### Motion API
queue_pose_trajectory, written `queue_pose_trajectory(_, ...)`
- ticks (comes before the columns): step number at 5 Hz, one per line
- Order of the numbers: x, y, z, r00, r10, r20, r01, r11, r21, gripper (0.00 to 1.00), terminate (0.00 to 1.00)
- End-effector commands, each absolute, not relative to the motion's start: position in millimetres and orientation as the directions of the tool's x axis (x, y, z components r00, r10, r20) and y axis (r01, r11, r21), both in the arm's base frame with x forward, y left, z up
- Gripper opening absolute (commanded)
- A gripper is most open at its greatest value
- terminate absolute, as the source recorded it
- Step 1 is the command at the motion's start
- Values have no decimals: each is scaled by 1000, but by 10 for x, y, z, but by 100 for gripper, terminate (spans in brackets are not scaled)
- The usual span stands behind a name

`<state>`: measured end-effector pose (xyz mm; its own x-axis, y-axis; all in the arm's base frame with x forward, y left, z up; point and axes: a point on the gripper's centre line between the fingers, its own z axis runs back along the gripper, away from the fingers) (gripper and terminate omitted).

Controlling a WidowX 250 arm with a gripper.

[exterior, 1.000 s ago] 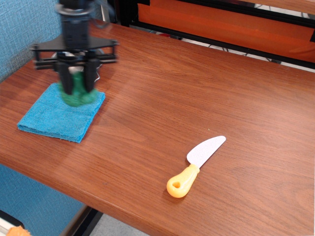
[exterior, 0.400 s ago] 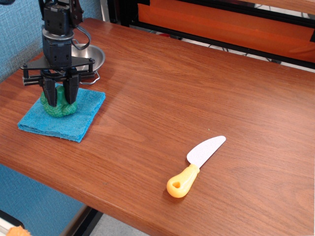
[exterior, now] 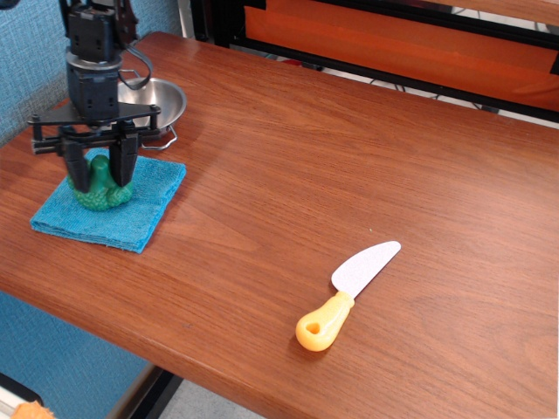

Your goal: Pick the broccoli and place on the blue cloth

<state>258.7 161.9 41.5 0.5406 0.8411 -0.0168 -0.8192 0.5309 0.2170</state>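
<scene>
Compared to a second ago, the end effector (exterior: 99, 168) has slid left and isn't blurred anymore, and the broccoli (exterior: 102, 186) now sits on the back part of the blue cloth (exterior: 109, 207). The black fingers (exterior: 123, 163) flank the broccoli closely on both sides, though I can't tell if they're actually squeezing it. The broccoli is bumpy green plastic; the cloth is fuzzy, folded square. Behind them there's a shiny steel bowl (exterior: 164, 100). Off right, on the wood-grain counter (exterior: 349, 166), lies a toy knife (exterior: 346, 297) with an orange handle.
</scene>
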Motion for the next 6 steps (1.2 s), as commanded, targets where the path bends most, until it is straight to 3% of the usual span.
queue_pose_trajectory(1,2508,1626,1147,562,820,108,-817,529,229,100,0)
queue_pose_trajectory(2,2520,1524,1389,581,796,171,-809,542,227,100,0)
queue_pose_trajectory(3,2575,1144,1577,658,725,204,-753,633,180,100,0)
queue_pose_trajectory(5,2970,201,1538,851,468,238,-495,867,64,100,0)
queue_pose_trajectory(6,3158,-227,1455,880,389,274,-418,907,52,100,0)
